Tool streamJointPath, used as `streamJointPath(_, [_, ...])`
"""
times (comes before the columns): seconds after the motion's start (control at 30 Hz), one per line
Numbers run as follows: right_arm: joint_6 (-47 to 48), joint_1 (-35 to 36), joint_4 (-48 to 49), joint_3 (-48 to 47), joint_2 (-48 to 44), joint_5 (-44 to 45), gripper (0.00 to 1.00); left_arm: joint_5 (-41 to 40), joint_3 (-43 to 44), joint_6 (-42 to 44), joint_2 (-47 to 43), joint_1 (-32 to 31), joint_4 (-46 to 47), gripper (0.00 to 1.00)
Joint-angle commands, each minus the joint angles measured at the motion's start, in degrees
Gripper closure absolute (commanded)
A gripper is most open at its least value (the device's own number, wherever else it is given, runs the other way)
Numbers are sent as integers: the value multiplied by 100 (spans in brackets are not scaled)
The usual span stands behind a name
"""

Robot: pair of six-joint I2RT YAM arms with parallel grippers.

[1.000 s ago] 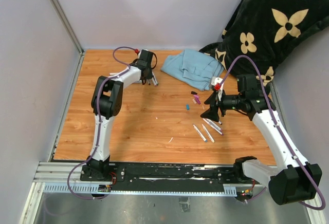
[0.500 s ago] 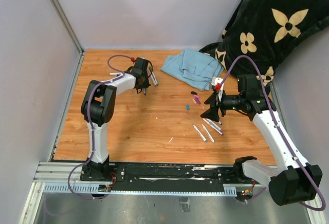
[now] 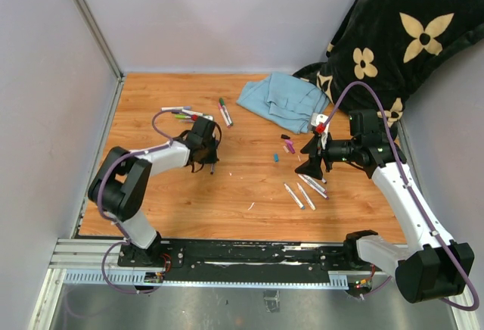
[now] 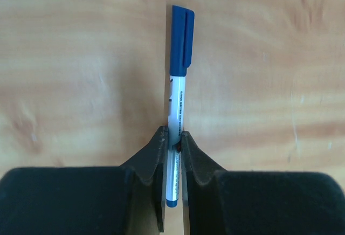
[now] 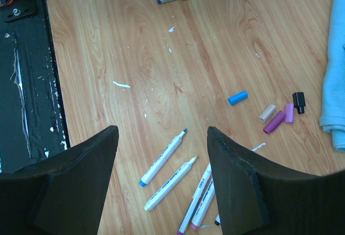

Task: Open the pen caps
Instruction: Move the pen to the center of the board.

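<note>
The left pincer (image 4: 172, 140) is clenched on the white barrel of a pen (image 4: 176, 111) whose blue cap (image 4: 182, 41) is still on, pointing to 12 o'clock over the bench (image 4: 81, 84), while the right pincer (image 5: 161, 135) hangs released, loose caps (image 5: 237, 97) lying toward its 2 o'clock.

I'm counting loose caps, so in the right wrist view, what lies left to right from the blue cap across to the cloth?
blue cap → beige cap → lilac cap → black cap → blue cloth. The longer purple cap straddles beige and lilac, so it is left out.
</note>
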State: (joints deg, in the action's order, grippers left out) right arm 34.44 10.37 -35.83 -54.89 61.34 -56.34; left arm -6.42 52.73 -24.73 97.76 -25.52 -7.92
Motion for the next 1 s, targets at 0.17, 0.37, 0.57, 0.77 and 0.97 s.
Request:
streamJointPath(0.17, [52,-50,23,57,-75,-96,32,-61,-1116,-267,-1286,-938,-813,90])
streamJointPath(0.37, [49,-47,21,62,-54,-101,32,-133,-1311,-279,-1778,-1192,-1116,89])
streamJointPath(0.57, [49,-53,17,69,-35,-121,32,-160,-1382,-198,-1997,-1219,-1186,86])
streamJointPath(0.77, [54,-49,20,65,-20,-107,32,-183,-1325,-100,-1647,-1219,-1119,81])
streamJointPath(0.97, [63,-54,19,71,-3,-106,32,-299,-1175,-9,-1432,-1219,-1155,76])
